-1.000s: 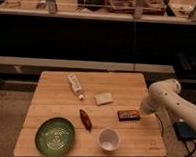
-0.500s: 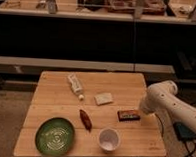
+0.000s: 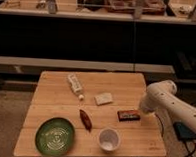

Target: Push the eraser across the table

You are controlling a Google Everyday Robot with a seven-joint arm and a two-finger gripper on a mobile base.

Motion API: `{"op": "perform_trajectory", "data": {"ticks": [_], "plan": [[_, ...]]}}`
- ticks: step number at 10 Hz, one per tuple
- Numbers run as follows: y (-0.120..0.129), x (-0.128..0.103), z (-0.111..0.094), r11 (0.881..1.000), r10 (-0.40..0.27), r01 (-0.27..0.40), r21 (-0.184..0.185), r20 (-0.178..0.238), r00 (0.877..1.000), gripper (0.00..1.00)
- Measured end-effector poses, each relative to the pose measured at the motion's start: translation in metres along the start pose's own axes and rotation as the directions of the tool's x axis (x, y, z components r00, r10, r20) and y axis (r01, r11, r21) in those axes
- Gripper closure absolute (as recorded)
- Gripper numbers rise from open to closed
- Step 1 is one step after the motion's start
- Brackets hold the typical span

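The eraser [image 3: 129, 115] is a dark rectangular block with an orange edge, lying flat near the right side of the wooden table [image 3: 56, 85]. My white arm reaches in from the right. The gripper [image 3: 143, 111] is at the arm's low end, right beside the eraser's right end, at or very near contact. The arm's own body hides the gripper's tip.
A pale flat block [image 3: 104, 98] lies left of and behind the eraser. A white tube [image 3: 75, 85] lies at the back middle, a red-brown object [image 3: 85, 119] at the centre, a green bowl [image 3: 55, 135] front left, a white cup [image 3: 109, 139] at the front. The right table edge is close to the arm.
My arm has shifted a little to the left, closing on the eraser's right end. The eraser has not visibly moved.
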Motion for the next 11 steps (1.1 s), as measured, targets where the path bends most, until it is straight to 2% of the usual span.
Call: {"op": "perform_trajectory", "data": {"ticks": [3, 5, 7, 11], "plan": [[0.006, 0.002, -0.040, 0.999, -0.025, 0.026, -0.046, 0.027, 0.999, 0.83], [0.016, 0.008, -0.045, 0.996, -0.025, 0.027, -0.081, 0.030, 0.999, 0.83], [0.030, 0.014, -0.030, 0.994, -0.021, 0.025, -0.111, 0.037, 0.999, 0.83], [0.057, 0.021, 0.035, 0.994, -0.036, 0.039, -0.100, 0.030, 0.999, 0.83]]}}
